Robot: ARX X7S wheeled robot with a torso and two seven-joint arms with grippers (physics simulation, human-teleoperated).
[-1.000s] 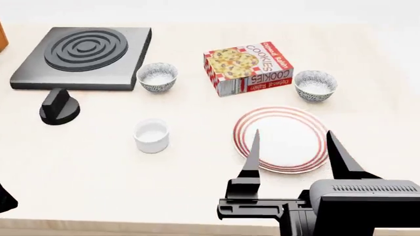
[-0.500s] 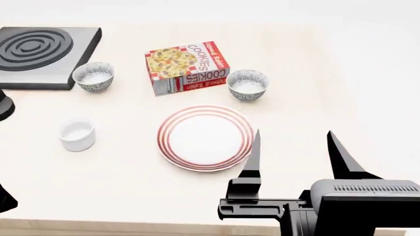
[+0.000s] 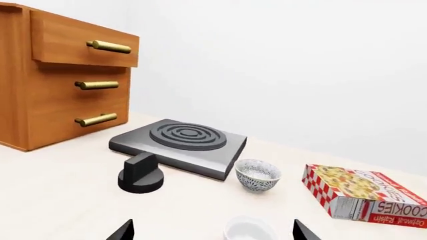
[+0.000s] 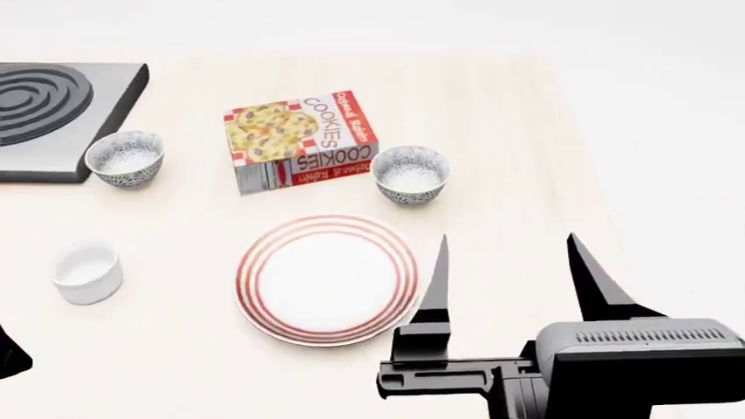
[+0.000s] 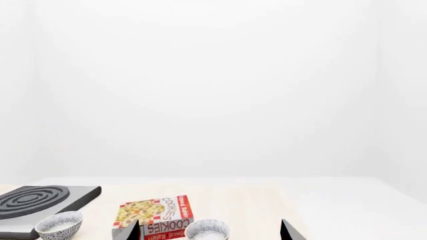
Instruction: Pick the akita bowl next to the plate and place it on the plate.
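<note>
Behind plate (image 4: pixel 327 278): box (image 4: pixel 300 139) reads "COOKIES" | akita bowl (image 4: pixel 409 174) beside | both fingers spread, empty

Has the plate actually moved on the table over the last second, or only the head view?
No. The plate keeps its spot just in front of the cookie box and the akita bowl; everything slid left together, so the view moved.
</note>
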